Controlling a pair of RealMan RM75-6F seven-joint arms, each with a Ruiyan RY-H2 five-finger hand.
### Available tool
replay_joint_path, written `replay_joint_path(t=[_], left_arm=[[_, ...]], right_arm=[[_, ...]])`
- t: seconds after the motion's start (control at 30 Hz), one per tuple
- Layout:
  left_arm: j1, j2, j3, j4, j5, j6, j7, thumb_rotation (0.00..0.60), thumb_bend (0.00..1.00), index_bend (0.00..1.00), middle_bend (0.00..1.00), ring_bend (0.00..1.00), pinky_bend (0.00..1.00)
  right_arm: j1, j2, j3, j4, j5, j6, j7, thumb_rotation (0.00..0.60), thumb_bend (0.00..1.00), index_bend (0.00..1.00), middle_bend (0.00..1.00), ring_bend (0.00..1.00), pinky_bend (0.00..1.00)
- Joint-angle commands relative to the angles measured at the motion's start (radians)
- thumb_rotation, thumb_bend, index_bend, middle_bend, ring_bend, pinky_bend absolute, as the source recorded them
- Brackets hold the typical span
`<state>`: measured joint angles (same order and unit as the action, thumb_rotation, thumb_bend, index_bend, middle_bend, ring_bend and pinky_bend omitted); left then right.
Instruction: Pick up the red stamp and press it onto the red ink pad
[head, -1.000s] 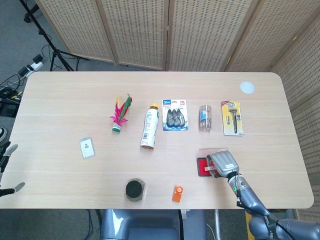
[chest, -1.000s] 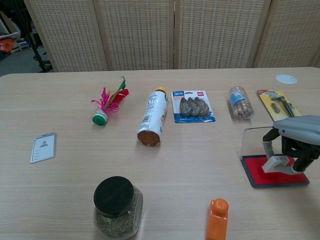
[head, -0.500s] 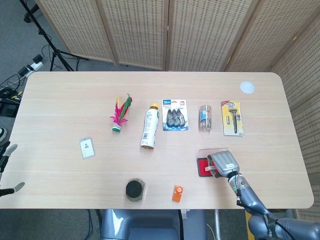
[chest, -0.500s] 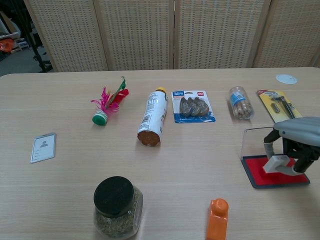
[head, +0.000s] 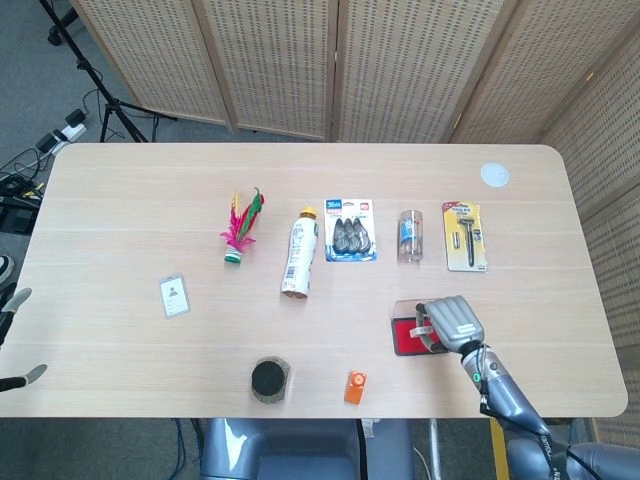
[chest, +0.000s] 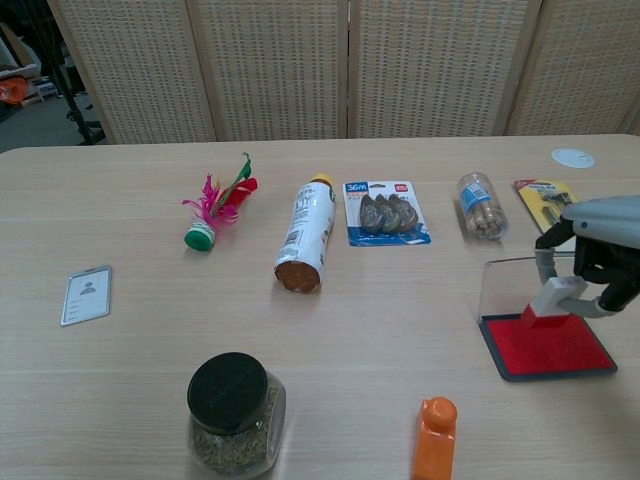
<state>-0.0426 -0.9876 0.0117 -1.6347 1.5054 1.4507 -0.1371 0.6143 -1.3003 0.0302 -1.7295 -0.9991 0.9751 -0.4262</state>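
**Red stamp held just above the pad**

The small red stamp with a white block body (chest: 553, 297) is at the right edge of the chest view, pinched in the fingers of the grey right hand (chest: 600, 262). Its red bottom sits just over the back edge of the flat red ink pad in a dark tray (chest: 548, 346), but I cannot tell if they touch. The clear lid (chest: 507, 288) stands up behind the pad.

In the head view, the stamp's white block shows between the right hand's fingers, and most of the red pad (head: 407, 335) shows at lower right. That view alone shows the left hand (head: 12, 340) at the far left edge, fingers apart and holding nothing.

A dark-lidded glass jar (chest: 236, 415) and a small orange bottle (chest: 434, 438) stand along the bottom of the chest view.
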Motion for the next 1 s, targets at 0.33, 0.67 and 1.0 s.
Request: replay_joint_path(t=[0.33,0.67,1.0], left_arm=[[-0.001,-0.004,0.002,-0.003,0.003,-0.002,0.013,0.6,0.01,0.0,0.0,0.0,0.0],[-0.001,-0.006,0.001,-0.004,-0.003,-0.005,0.022,0.6,0.01,0.0,0.0,0.0,0.0],[-0.001,-0.006,0.002,-0.004,-0.002,-0.005,0.02,0.6,0.01,0.0,0.0,0.0,0.0]], right_arm=[[-0.026,0.06,0.024,0.122,0.024,-0.048,0.127,0.6,0.47,0.56,0.95,1.0,1.0],[-0.043,-0.001,0.021,0.241,-0.002,-0.083,0.201,0.6,0.47,0.56,0.95,1.0,1.0],[-0.056,-0.042,0.02,0.314,-0.019,-0.101,0.238,0.6,0.47,0.56,0.95,1.0,1.0]])
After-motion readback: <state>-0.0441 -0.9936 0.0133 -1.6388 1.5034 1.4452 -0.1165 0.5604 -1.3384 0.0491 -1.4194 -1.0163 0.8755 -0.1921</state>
